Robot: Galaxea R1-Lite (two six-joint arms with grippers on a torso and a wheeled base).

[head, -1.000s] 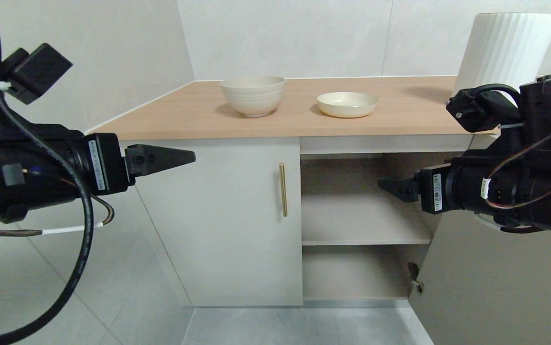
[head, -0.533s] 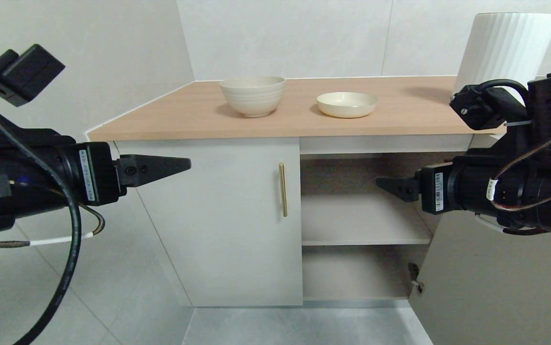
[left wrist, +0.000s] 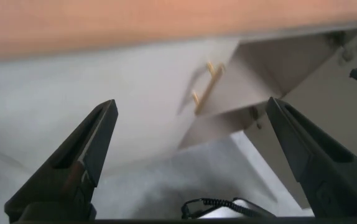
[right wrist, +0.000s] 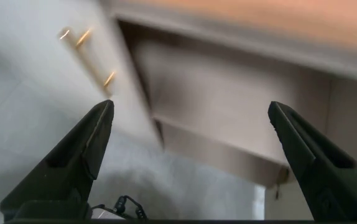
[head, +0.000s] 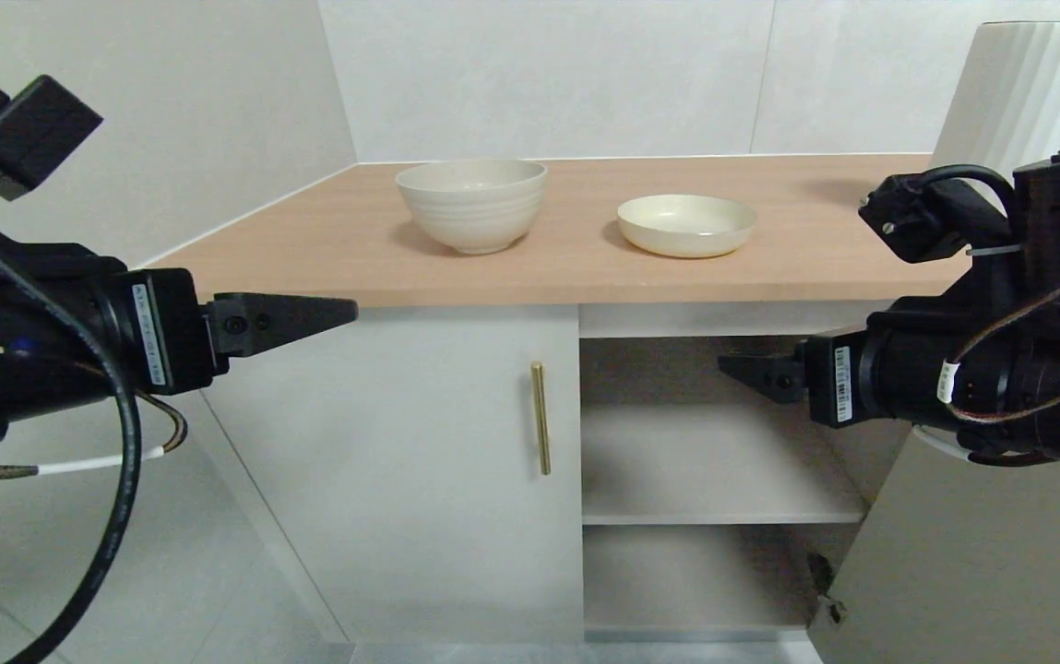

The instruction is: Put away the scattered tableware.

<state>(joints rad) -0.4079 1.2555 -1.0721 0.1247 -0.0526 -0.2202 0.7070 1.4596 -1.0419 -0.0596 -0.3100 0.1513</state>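
Open cupboard [head: 686,461] partly behind right tool [head: 729,366]

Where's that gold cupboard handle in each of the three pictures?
Head view: handle upright on the closed door, by the opening.
Left wrist view: handle slanted on that door.
Right wrist view: handle slanted on that door.
Shared landmark: the open shelf beside the handle.
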